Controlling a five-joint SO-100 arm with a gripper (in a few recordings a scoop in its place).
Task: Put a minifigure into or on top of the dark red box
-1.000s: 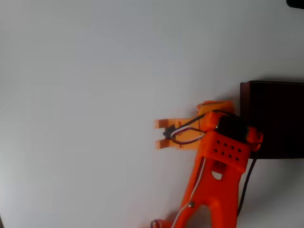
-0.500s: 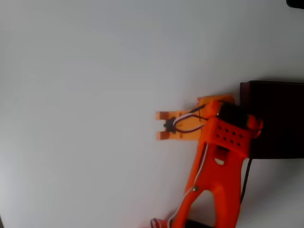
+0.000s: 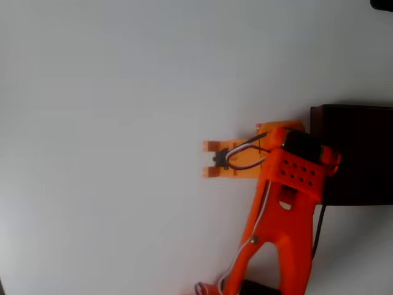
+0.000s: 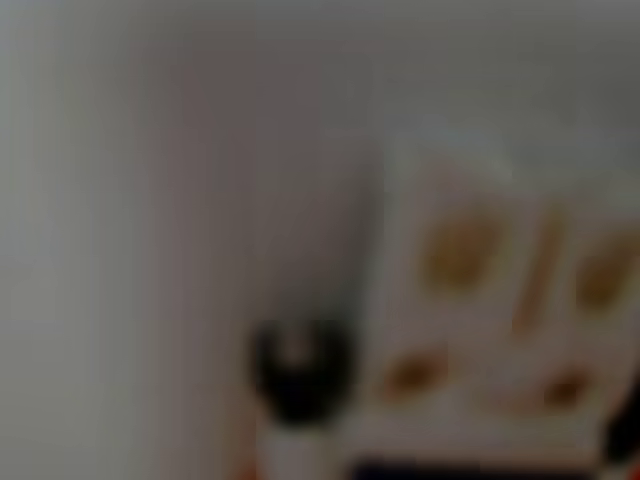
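Observation:
In the overhead view my gripper (image 3: 210,159) points straight down, its orange camera mount pointing left, a short way left of the dark red box (image 3: 356,153) at the right edge. Its two fingers (image 3: 212,146) stand a small gap apart. The dark thing between the prongs of the mount is my wrist camera. The box's dark interior is partly covered by my arm and cut off by the frame edge. The wrist view is too blurred to make anything out.
The white table (image 3: 98,123) stretches wide to the left and top of the overhead view. My orange arm (image 3: 282,233) rises from the bottom edge beside the box, with a black cable (image 3: 317,233) hanging next to it.
The gripper has shifted a little up the picture and slightly toward the box. The gap between the fingers has narrowed.

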